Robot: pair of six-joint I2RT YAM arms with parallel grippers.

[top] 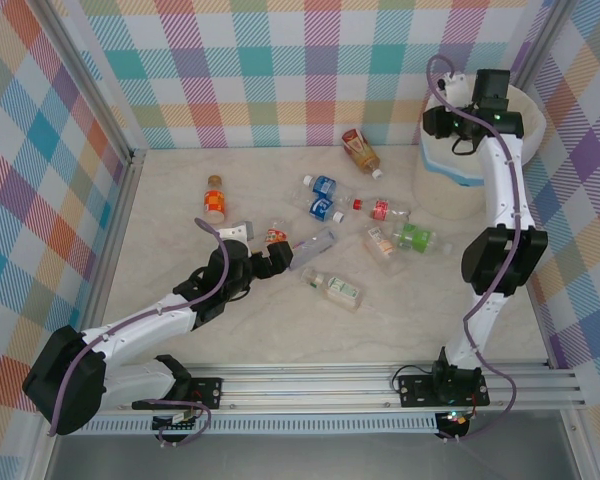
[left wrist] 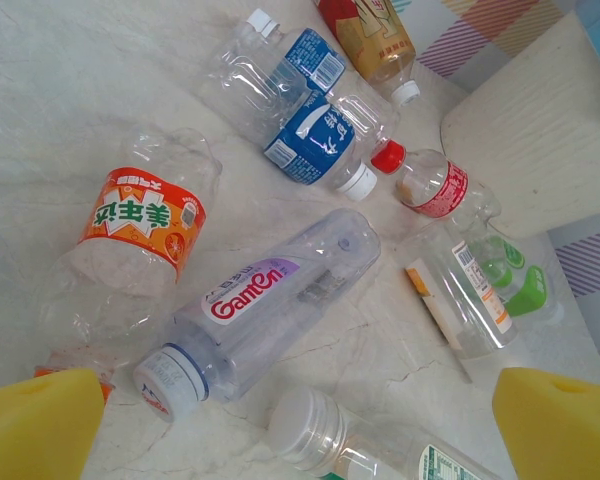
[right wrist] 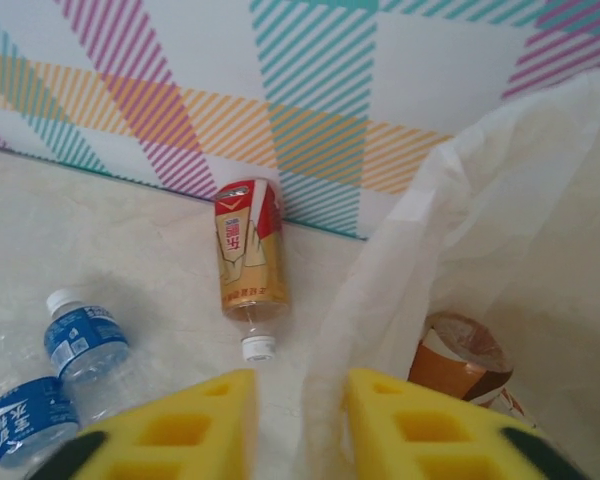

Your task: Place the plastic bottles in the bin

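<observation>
The plastic bottles [top: 325, 210] lie scattered flat across the middle of the table [top: 160, 300] in the top view. The bin [top: 450, 195] stands at the upper right, against the checked wall.

One brown-labelled bottle [right wrist: 460, 358] already lies inside the bin liner [right wrist: 500, 200]. The right gripper [right wrist: 300, 420] hangs over the bin's rim with its yellow pads only narrowly apart and nothing between them. This looks like the pose of a drop just made.

The left gripper [left wrist: 295, 400] hovers low over the pile at centre left, spread wide and empty. The clear Ganten bottle [left wrist: 270, 300] lies just ahead of it, probably the next pick.

That bottle is crowded. An orange-labelled bottle [left wrist: 140, 225] lies just beside it on the left of the wrist frame, and a white-capped bottle [left wrist: 320, 430] lies near the bottom. Closing the fingers could nudge either one.

Two blue-labelled bottles [left wrist: 310, 140] sit further up the frame. A red-and-gold bottle [right wrist: 248, 250] rests by the wall, near the bin.
</observation>
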